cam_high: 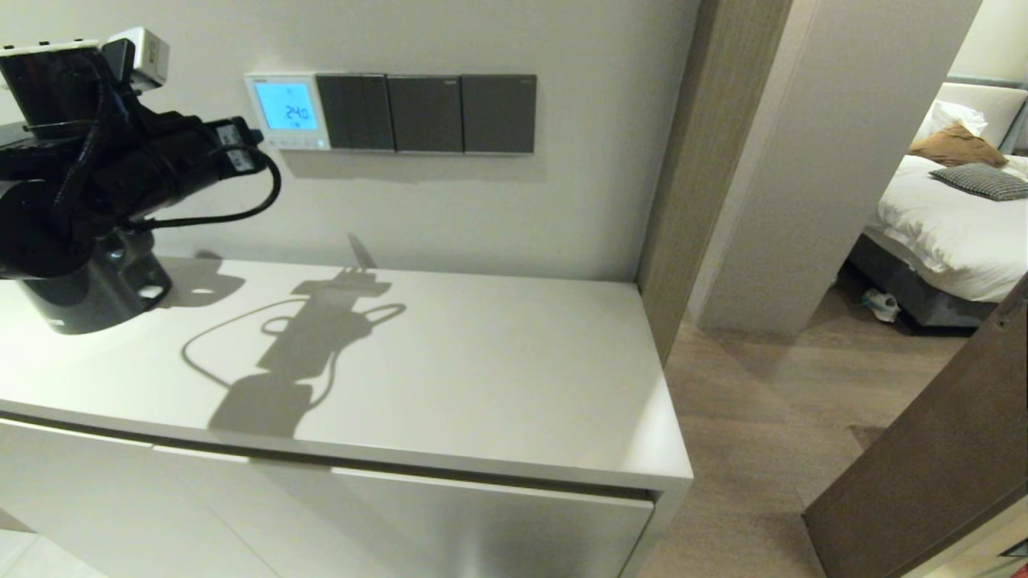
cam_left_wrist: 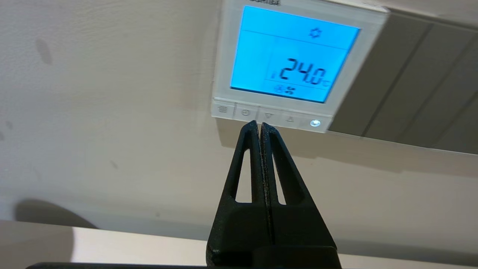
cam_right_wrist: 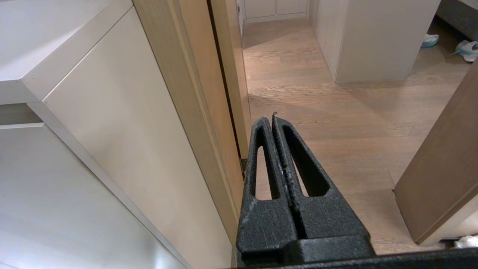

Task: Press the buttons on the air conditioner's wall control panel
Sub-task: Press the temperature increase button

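White wall control panel [cam_left_wrist: 295, 63] carries five buttons [cam_left_wrist: 269, 116] in one horizontal row; left gripper [cam_left_wrist: 260, 125], jaws closed, at their 6 o'clock; right gripper [cam_right_wrist: 273, 118] closed.

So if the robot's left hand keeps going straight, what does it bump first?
Probably the buttons on the air conditioner's wall control panel; the shut left hand points near the clock and down-arrow ones.

Black arm [cam_high: 120, 168] — looped black cable [cam_high: 241, 210].
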